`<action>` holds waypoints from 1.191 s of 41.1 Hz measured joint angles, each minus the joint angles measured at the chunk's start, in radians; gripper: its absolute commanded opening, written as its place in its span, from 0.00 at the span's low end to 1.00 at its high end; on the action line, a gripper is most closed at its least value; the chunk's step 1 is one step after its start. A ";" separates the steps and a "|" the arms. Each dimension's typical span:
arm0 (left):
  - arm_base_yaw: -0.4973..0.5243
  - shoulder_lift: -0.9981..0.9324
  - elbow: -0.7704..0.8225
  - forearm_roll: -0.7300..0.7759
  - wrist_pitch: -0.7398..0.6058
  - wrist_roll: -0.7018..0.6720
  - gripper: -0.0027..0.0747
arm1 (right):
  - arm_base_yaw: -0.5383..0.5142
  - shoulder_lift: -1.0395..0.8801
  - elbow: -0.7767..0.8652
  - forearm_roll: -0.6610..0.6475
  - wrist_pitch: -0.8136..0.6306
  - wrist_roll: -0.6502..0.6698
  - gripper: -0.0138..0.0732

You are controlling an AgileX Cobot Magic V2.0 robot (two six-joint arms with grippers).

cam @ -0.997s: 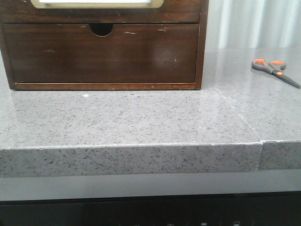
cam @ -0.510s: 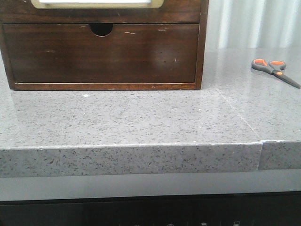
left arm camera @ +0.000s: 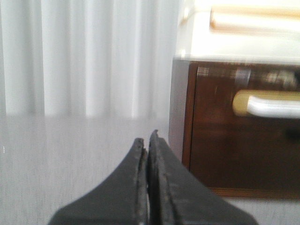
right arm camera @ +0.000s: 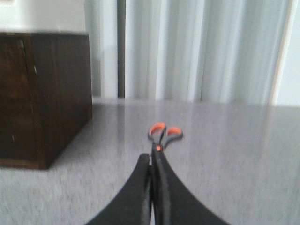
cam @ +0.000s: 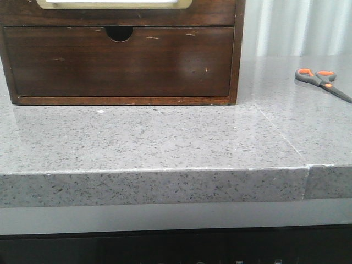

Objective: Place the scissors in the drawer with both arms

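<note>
The scissors (cam: 321,80) lie flat on the grey counter at the far right, orange-lined loops pointing left and blades pointing right. In the right wrist view the scissors (right arm camera: 164,133) lie just beyond my right gripper (right arm camera: 151,157), which is shut and empty; the fingers hide the blades. The drawer (cam: 209,14) with the cream-rimmed panel (cam: 113,4) is the upper one of the brown cabinet and is closed. My left gripper (left arm camera: 146,140) is shut and empty, beside the cabinet's corner, with the drawer front (left arm camera: 225,140) and its pale panel (left arm camera: 269,104) ahead. Neither gripper shows in the front view.
Below the panel drawer is a scratched drawer front with a semicircular notch (cam: 119,34), closed. The cabinet's side (right arm camera: 58,93) stands left of the scissors. The grey speckled counter (cam: 165,137) has a front edge and a seam at the right. Pale curtains hang behind.
The front view has shifted very slightly to the right. The scissors and the cabinet have not moved on the counter.
</note>
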 measured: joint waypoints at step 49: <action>0.000 0.494 -0.517 -0.028 0.583 0.000 0.01 | 0.000 0.621 -0.545 -0.035 0.578 0.000 0.02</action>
